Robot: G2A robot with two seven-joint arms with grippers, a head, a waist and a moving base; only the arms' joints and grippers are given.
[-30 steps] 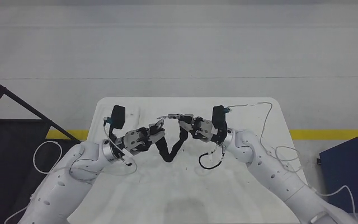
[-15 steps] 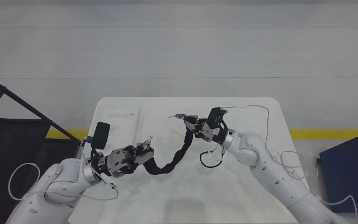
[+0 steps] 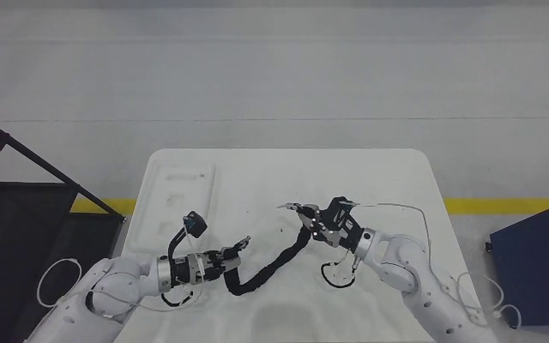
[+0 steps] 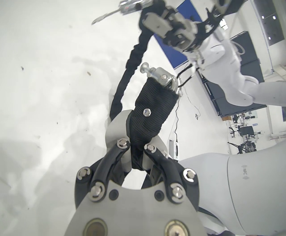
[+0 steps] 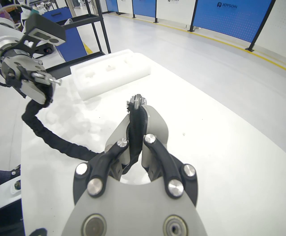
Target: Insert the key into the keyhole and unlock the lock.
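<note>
A black fabric-sleeved cable lock (image 3: 270,267) sags between my two grippers above the white table (image 3: 386,184). My left gripper (image 3: 228,255) (image 4: 145,127), at the front left, is shut on one sleeved end, whose silver pin (image 4: 154,72) sticks out past the fingers. To the right of the table's middle, my right gripper (image 3: 306,226) (image 5: 135,120) is shut on the other end. A round metal piece (image 5: 137,100) shows at that tip. A thin silver blade (image 3: 286,207) (image 4: 105,16) juts from it toward the left. Whether it is the key I cannot tell.
A white foam tray (image 3: 180,199) (image 5: 111,71) with shallow pockets lies at the table's back left. Thin wires loop under the right arm (image 3: 333,276). A yellow floor line and a dark stand lie beyond the table's edges.
Both arms have pulled back from the table's far middle toward its front. The two ends, close together a second ago, are now apart and the cable hangs stretched between them.
</note>
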